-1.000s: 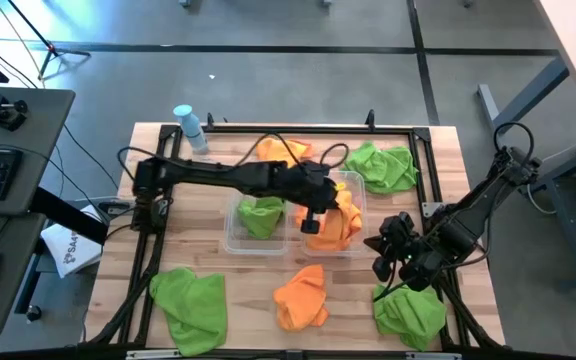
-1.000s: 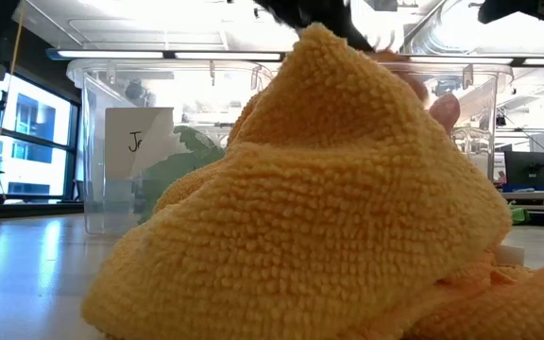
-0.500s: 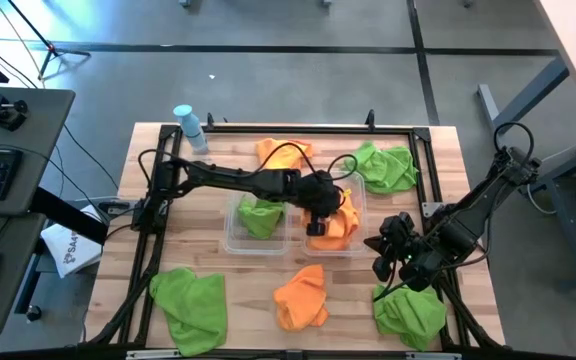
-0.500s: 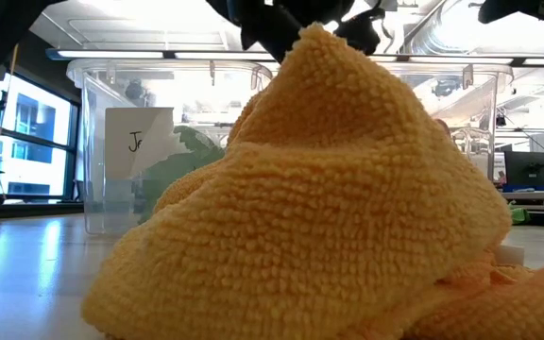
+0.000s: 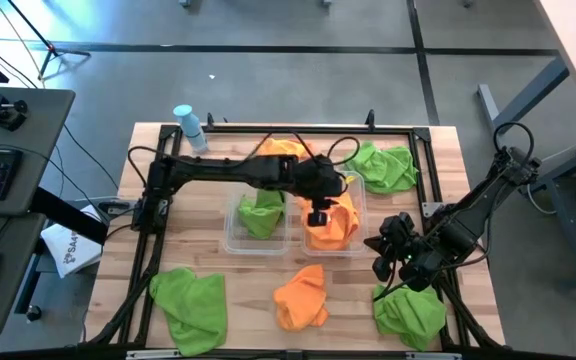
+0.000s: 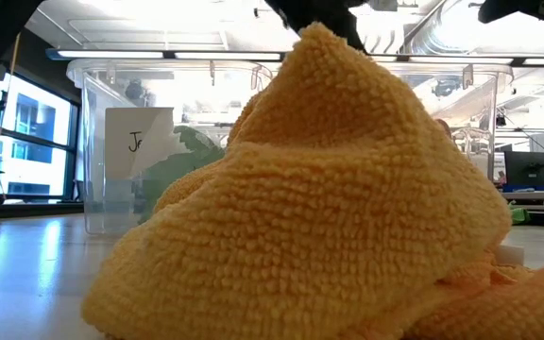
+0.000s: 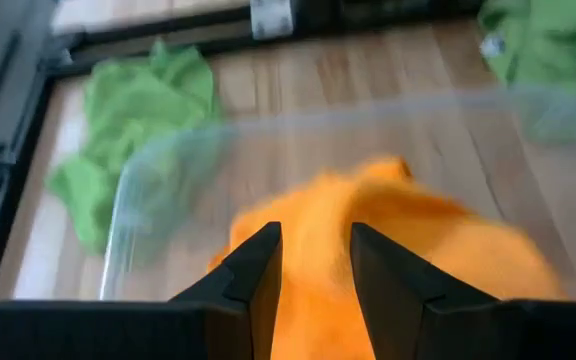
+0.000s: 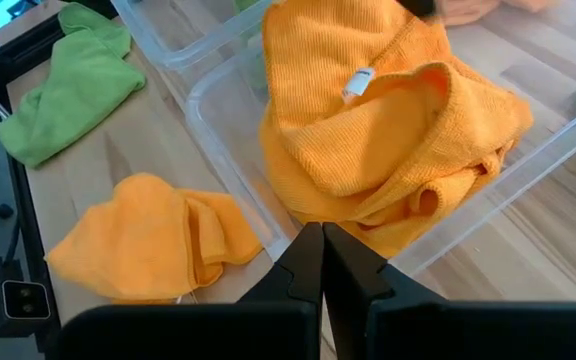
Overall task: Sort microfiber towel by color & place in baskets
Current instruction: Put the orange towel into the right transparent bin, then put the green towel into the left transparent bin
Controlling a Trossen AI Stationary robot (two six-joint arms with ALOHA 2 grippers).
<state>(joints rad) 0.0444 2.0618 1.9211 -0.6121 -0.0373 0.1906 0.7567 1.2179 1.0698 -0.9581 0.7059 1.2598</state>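
Two clear baskets stand side by side mid-table. The left basket (image 5: 230, 240) holds a green towel (image 5: 260, 215). The right basket (image 5: 360, 242) holds a heaped orange towel (image 5: 334, 226), also seen in the left wrist view (image 7: 418, 240) and the right wrist view (image 8: 368, 130). My left gripper (image 5: 317, 208) hangs open just over that heap, its fingers (image 7: 258, 272) apart with orange cloth showing below the gap. My right gripper (image 5: 382, 264) waits shut near the table's right edge, beside a green towel (image 5: 408, 312).
Loose towels lie on the wood: orange (image 5: 282, 148) and green (image 5: 384, 166) at the far side, green (image 5: 190, 306) near left, orange (image 5: 301, 298) near middle, which fills the low view (image 6: 300, 208). A pale-blue bottle (image 5: 190, 128) stands at the far left corner.
The orange towel that hung at my left gripper over the right basket has dropped into a compact heap inside it. My left gripper has dipped toward the basket and then risen slightly, staying over it. My right arm has kept still.
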